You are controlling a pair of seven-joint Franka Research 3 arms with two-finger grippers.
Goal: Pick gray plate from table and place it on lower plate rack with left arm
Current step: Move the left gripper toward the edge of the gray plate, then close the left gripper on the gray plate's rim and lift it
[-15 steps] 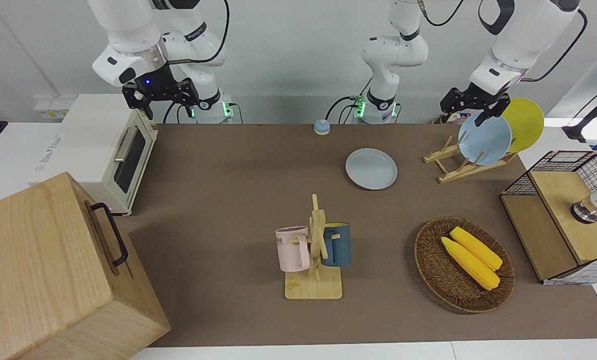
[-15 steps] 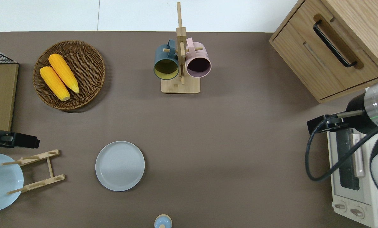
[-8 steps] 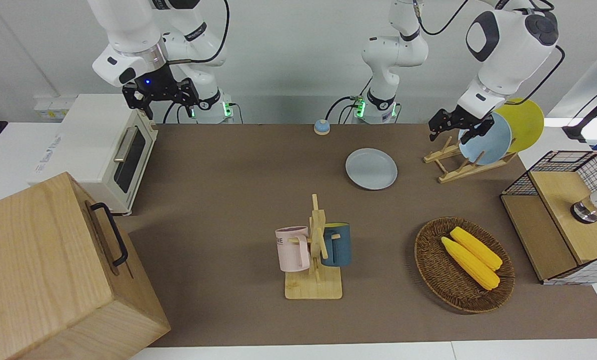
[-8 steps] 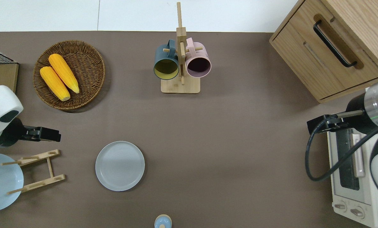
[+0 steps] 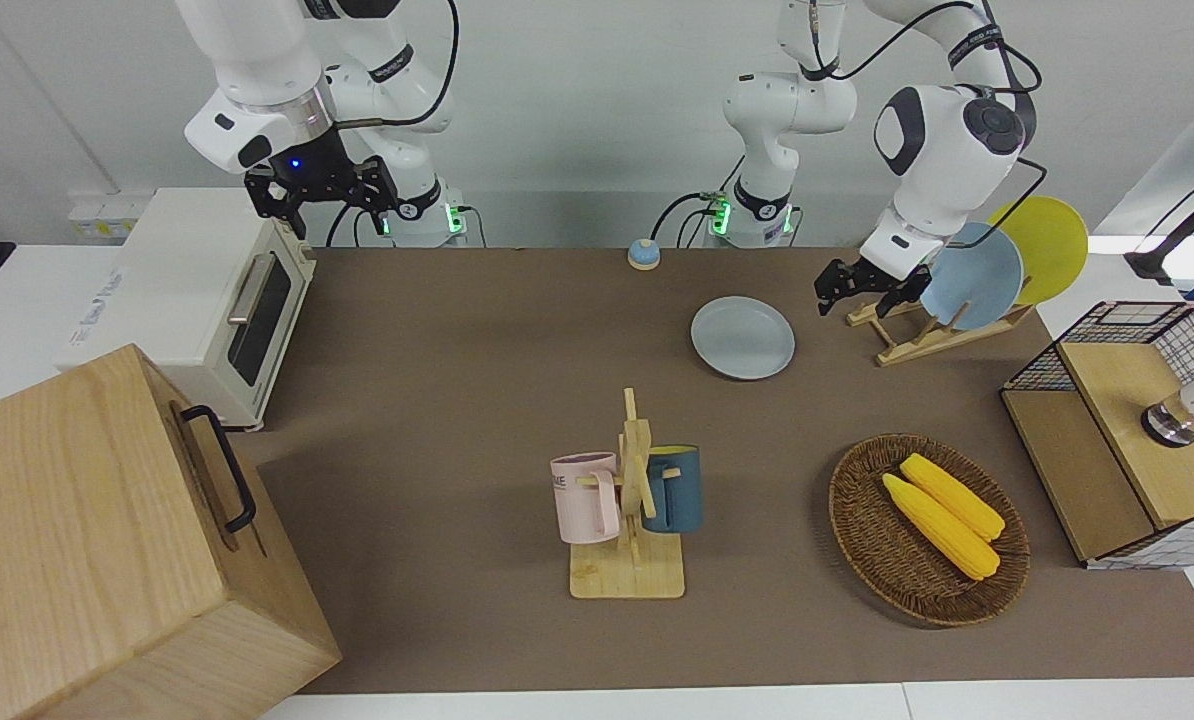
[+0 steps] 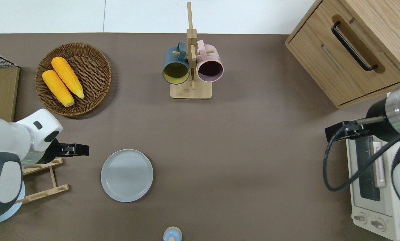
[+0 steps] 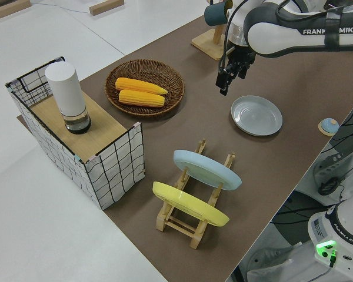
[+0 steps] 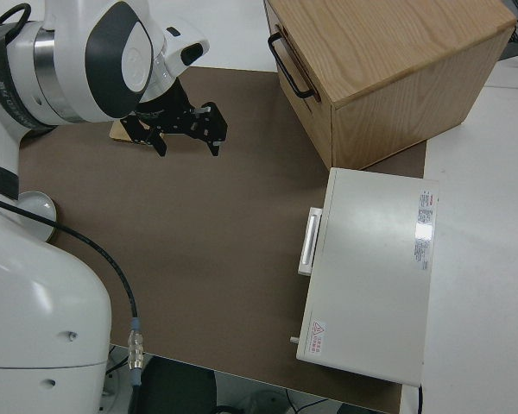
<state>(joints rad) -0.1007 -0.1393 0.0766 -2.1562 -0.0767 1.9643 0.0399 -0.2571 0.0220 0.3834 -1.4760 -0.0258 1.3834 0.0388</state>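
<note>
The gray plate (image 5: 743,337) lies flat on the brown table (image 5: 457,350); it also shows in the overhead view (image 6: 127,175) and the left side view (image 7: 256,115). The lower plate rack (image 5: 907,340) stands toward the left arm's end of the table and holds a light blue plate (image 5: 982,275) and a yellow plate (image 5: 1055,235) upright. My left gripper (image 5: 854,298) is open and empty in the air, over the table between the rack (image 6: 42,180) and the gray plate, as the overhead view (image 6: 85,150) shows. My right gripper (image 5: 322,190) is parked and open.
A wooden mug stand (image 5: 629,500) with a pink and a blue mug stands mid-table. A wicker basket (image 5: 857,530) holds two corn cobs. A wire-walled box (image 5: 1117,430), a toaster oven (image 5: 207,300), a wooden cabinet (image 5: 97,540) and a small bell (image 5: 643,254) ring the table.
My left gripper has come away from the light blue plate on the rack, dropping lower and moving toward the gray plate. The plates and the right arm have not moved.
</note>
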